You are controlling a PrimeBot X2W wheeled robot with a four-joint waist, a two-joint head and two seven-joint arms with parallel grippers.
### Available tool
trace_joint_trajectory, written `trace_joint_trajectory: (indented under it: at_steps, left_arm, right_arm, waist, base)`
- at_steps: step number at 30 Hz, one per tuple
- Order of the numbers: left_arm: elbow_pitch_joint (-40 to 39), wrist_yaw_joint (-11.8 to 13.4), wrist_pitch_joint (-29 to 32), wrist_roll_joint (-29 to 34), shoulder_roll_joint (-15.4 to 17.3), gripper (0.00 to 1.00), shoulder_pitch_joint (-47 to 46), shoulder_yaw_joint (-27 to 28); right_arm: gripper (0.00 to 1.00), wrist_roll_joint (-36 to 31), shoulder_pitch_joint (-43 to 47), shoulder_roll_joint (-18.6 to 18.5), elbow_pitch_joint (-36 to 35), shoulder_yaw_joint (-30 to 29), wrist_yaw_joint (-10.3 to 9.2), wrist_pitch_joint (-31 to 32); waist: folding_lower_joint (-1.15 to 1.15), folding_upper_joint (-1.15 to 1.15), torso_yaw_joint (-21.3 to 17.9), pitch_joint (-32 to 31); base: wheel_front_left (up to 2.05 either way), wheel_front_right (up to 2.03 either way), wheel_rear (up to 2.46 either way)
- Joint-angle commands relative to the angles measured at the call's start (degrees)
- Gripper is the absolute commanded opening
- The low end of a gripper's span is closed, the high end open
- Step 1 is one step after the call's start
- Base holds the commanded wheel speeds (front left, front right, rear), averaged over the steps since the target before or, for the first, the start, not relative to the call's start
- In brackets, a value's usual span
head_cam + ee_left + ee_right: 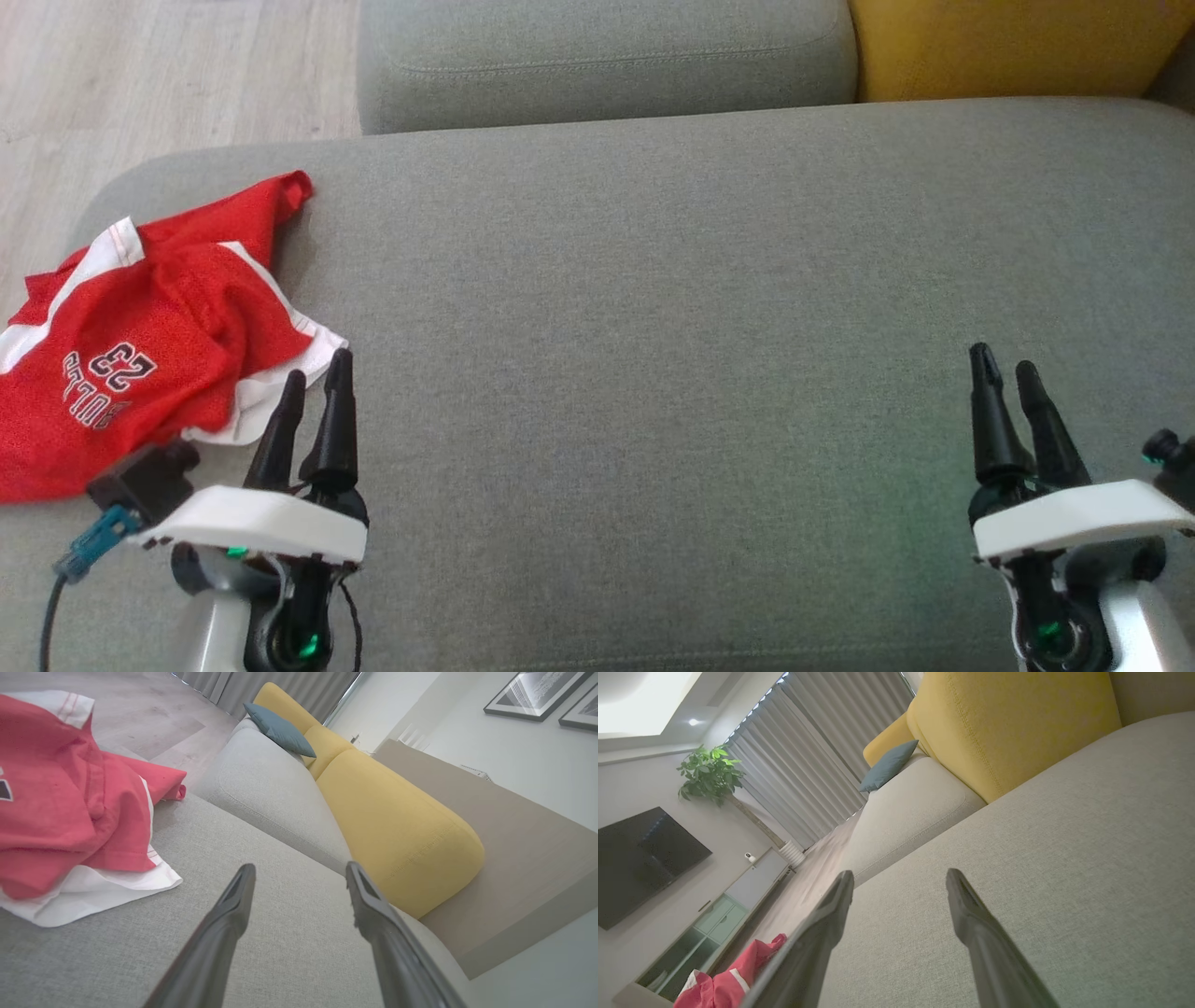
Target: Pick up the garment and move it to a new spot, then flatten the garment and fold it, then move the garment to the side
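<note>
The garment (140,345), a red jersey with white trim and a printed number, is seen crumpled in a heap at the left end of the grey sofa seat (653,308), close to the seat's left edge, beyond which a wooden floor (140,75) is seen; it has not been lifted, so the first step of the task is judged not yet begun. The left hand (317,367) is held with its two fingers spread wide and nothing between them; the right hand (1002,359) is likewise spread wide and empty, poised over bare seat well apart from the cloth. The garment lies to the left of the left hand and slightly ahead of it; its white hem (117,891) is the nearest part, near the left finger but, as the left wrist view shows, not touched by it; the heap's long axis is judged to run from the near left toward a red sleeve (285,191) at the far right. The left hand is plainly the nearer; a short swing leftward would be called for, whereas the right hand would have to be carried across the whole seat.
</note>
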Motion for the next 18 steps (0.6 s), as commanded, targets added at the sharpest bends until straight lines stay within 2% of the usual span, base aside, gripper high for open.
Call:
trace_joint_trajectory:
  at_steps: [1, 18]
  left_arm:
    - [-2.2, 0.2, -0.9, 2.3, 1.1, 1.00, -3.4, 0.8]
    - [-2.0, 1.7, -3.6, 13.6, 1.4, 1.00, -3.3, -0.6]
  right_arm:
    - [1.00, -2.2, -1.6, -1.1, -2.6, 1.2, 0.27, -0.9]
    - [1.00, -13.3, -0.4, -0.6, -3.4, 2.9, 0.32, -2.6]
  waist:
    - [0.00, 0.00, 0.0, 0.1]
    - [0.00, 0.00, 0.1, 0.4]
  base:
    - [0.00, 0.00, 0.00]
    - [0.00, 0.00, 0.00]
